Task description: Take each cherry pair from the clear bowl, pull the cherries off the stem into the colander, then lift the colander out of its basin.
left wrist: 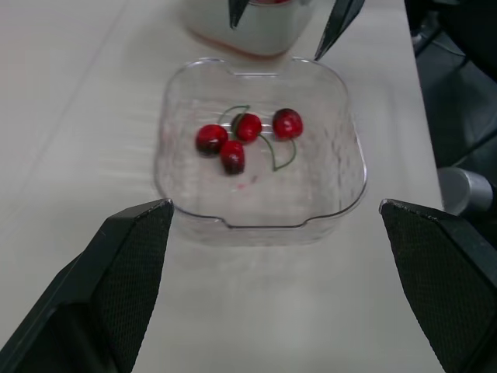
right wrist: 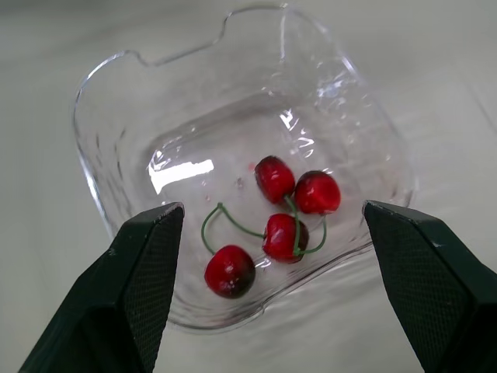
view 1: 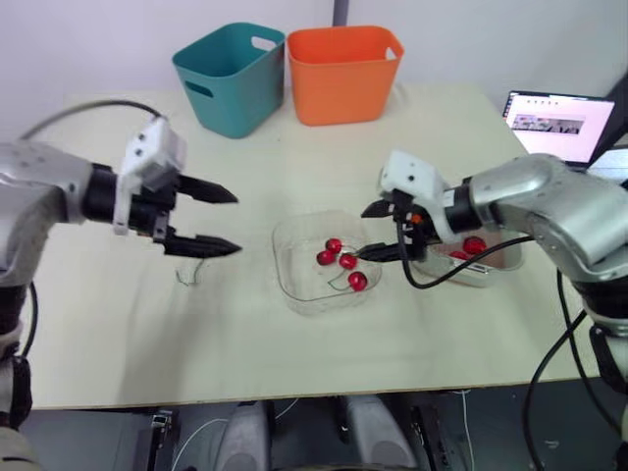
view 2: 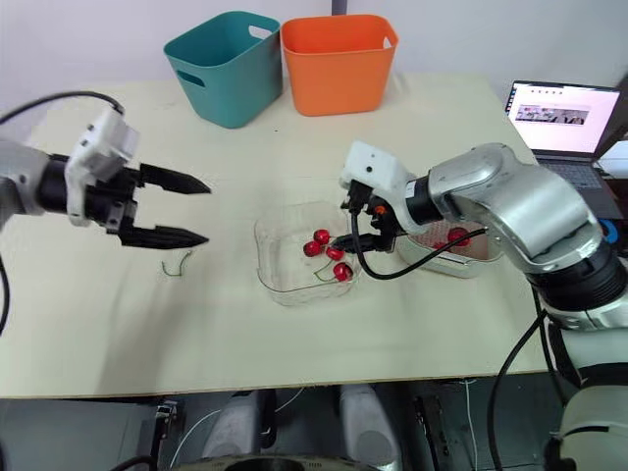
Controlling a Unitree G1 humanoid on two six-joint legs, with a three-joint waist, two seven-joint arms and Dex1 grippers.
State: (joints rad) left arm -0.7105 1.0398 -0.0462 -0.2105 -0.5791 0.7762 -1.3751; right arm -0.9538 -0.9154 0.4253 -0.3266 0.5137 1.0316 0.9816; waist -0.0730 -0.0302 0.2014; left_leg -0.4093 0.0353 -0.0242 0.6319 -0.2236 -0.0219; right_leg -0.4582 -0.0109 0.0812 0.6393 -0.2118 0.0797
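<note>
Tabletop [view 1: 147,343]: pale and wide, carrying everything below.
Clear bowl [view 1: 289,257]: nearest the front edge, around the middle of the tabletop, standing upright.
Cherries [view 1: 347,261]: four red ones lie in the right half of the clear bowl. Three are bunched together and one sits slightly nearer, with thin green stems curling among them.
Loose stem [view 1: 186,275]: a bare green stem lies on the tabletop to the left of the bowl, just under the left hand.
Left hand [view 1: 237,224]: raised above the tabletop, left of the bowl and apart from it. Its two black fingers are spread wide and hold nothing, pointing toward the bowl.
Right hand [view 1: 361,234]: above the bowl's right rim, fingers parted and empty. The lower fingertip is well above the cherries, not touching them.
Colander [view 1: 496,263]: right of the bowl, partly hidden behind the right arm. It has red cherries inside, and its edge cannot be told apart from the basin's.
Laptop [view 1: 559,126]: open, at the far right.
Teal bin [view 1: 231,78]: at the far edge.
Orange bin [view 1: 343,74]: touching the teal bin's right side.
</note>
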